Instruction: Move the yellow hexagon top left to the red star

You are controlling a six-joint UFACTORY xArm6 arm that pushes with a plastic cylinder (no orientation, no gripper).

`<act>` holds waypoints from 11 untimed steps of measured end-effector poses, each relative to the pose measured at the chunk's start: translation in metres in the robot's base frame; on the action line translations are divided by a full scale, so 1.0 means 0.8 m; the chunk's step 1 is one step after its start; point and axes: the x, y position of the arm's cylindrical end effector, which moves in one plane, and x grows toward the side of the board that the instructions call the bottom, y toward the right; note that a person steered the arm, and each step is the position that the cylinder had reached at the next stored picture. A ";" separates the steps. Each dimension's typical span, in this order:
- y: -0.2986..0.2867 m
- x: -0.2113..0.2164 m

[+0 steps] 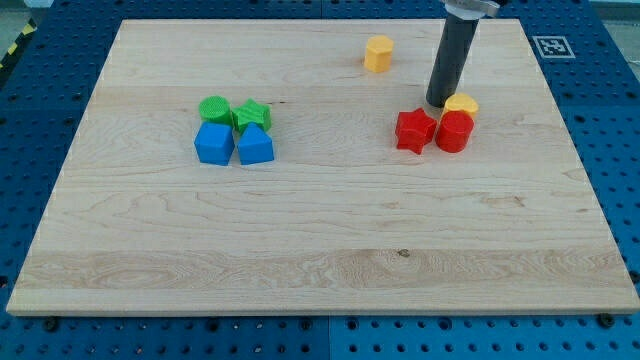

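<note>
The small yellow hexagon block (pixel 378 53) sits alone near the top of the picture, right of the middle, well apart from the red star block (pixel 414 130) lower down. So the job looks not done yet. My tip (pixel 437 104) has no fingers to open or close. It rests just above the red star, beside another yellow block (pixel 462 103) and a red round block (pixel 454 131).

The top of the rod (pixel 462 40) is cut off by the view's top edge. Just right of the tip (pixel 438 104), a yellow block (pixel 462 103) peeks out behind the red cylinder (pixel 454 132), so its shape is hard to tell.
</note>
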 end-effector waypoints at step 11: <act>-0.080 -0.102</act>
